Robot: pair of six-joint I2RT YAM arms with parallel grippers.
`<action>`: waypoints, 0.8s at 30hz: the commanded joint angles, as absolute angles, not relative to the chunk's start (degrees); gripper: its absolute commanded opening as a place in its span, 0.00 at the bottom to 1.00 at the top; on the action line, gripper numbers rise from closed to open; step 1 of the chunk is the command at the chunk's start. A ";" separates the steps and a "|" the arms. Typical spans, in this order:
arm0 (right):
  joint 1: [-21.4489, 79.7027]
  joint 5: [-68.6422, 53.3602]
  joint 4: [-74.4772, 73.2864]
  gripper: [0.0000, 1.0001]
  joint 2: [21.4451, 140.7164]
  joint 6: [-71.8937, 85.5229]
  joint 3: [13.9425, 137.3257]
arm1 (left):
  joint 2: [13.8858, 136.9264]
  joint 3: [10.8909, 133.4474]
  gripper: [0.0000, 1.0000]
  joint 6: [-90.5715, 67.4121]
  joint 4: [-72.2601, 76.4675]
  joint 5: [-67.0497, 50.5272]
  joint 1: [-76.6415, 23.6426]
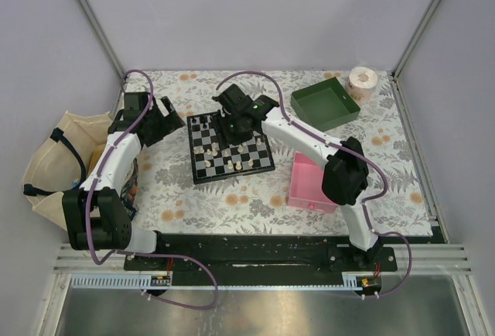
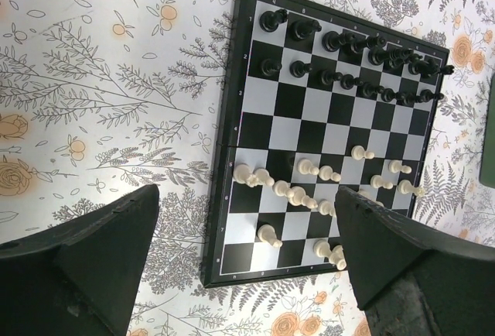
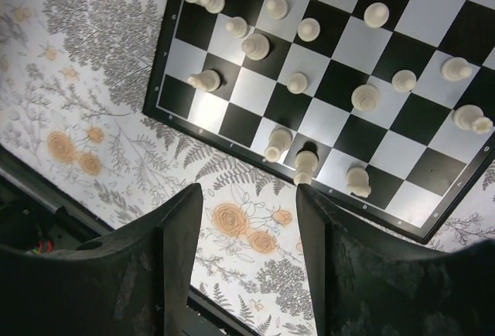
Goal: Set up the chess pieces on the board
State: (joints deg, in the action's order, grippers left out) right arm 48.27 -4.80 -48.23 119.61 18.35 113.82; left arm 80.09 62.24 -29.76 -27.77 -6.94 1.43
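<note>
The board [image 1: 232, 176] lies mid-table on the flowered cloth. Black chess pieces [image 2: 272, 20] fill its two far rows in the left wrist view. Cream chess pieces [image 2: 268, 235] stand loosely scattered over the other half. My left gripper [image 2: 247, 251] hovers wide open at the board's left corner [image 2: 209, 278], holding nothing. My right gripper [image 1: 230, 123] hangs above the board's far part. In the right wrist view, the right gripper [image 3: 249, 197] has open jaws with only cloth between them. A cream piece [image 3: 305, 166] on the board's edge row stands just off its right fingertip [image 3: 309, 197].
A pink tray [image 1: 309, 185] sits right of the board under the right arm. A green tray [image 1: 325, 104] and a tape roll [image 1: 362, 80] stand at the back right. A cloth bag [image 1: 54, 158] lies off the table's left edge.
</note>
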 commanded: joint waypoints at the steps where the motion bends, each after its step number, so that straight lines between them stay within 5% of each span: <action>1: 49.13 -0.35 -52.02 0.60 123.74 16.61 119.52 | 78.40 63.63 0.99 -29.09 -27.25 -8.18 1.84; 24: 51.50 0.18 -59.15 0.53 134.38 15.29 128.32 | 77.87 61.43 0.99 -30.15 -25.14 -9.58 1.85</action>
State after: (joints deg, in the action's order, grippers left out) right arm 50.96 -0.51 -58.06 133.23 15.86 125.49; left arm 79.85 61.60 -30.02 -27.31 -8.58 1.63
